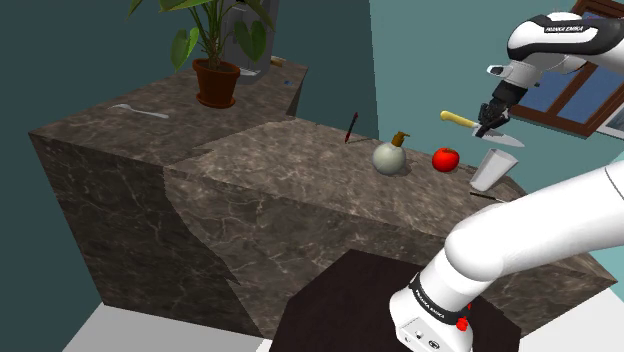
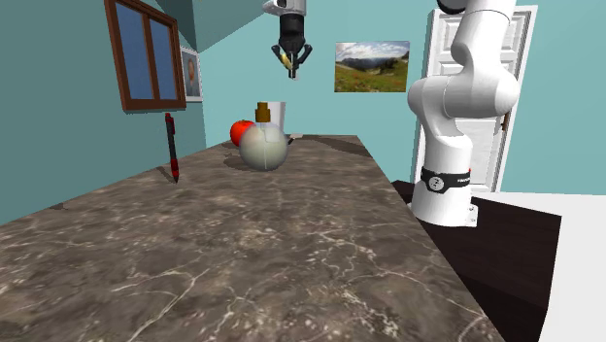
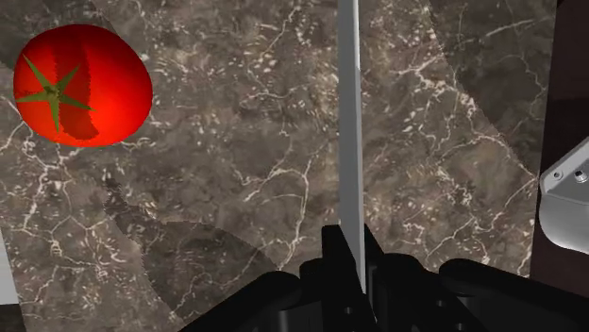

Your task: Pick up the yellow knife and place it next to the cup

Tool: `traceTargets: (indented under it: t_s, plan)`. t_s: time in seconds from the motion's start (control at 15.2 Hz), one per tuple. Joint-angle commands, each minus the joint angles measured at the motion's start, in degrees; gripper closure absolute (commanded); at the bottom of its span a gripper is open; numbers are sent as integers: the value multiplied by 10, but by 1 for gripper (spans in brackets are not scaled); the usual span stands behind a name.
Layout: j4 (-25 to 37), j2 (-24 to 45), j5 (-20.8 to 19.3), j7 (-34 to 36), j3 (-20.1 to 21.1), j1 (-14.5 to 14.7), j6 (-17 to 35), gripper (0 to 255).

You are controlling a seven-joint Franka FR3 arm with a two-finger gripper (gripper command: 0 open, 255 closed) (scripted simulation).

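My black gripper [image 1: 492,124] hangs high above the marble counter [image 1: 300,175], shut on a knife [image 1: 460,119] with a yellow handle and a grey blade. The handle sticks out toward the shoulder view's left and the blade tip points to its right, above the white cup [image 1: 493,168]. In the second exterior view the gripper [image 2: 290,60] is above the cup [image 2: 276,113], which stands behind a round bottle. Seen from the wrist, the fingers [image 3: 332,259] clasp the thin grey blade [image 3: 350,141], with the counter far beneath.
A red tomato [image 1: 446,158] and a round pale bottle [image 1: 390,156] stand beside the cup. A red pen-like object [image 1: 351,127] stands upright further along. A potted plant [image 1: 217,80] and a utensil [image 1: 140,110] are on the far counter. The arm's stand [image 2: 447,189] is near the cup's end.
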Motion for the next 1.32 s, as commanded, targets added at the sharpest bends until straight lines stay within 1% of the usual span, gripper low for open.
traceTargets:
  t_s: [0.0, 0.4, 1.25]
  plan:
    - [14, 6, -4, -33, -27, -3, -1, 255]
    - [65, 41, 2, -124, -116, 4, -3, 255]
    - [-30, 42, -9, -120, -144, 4, 96, 255]
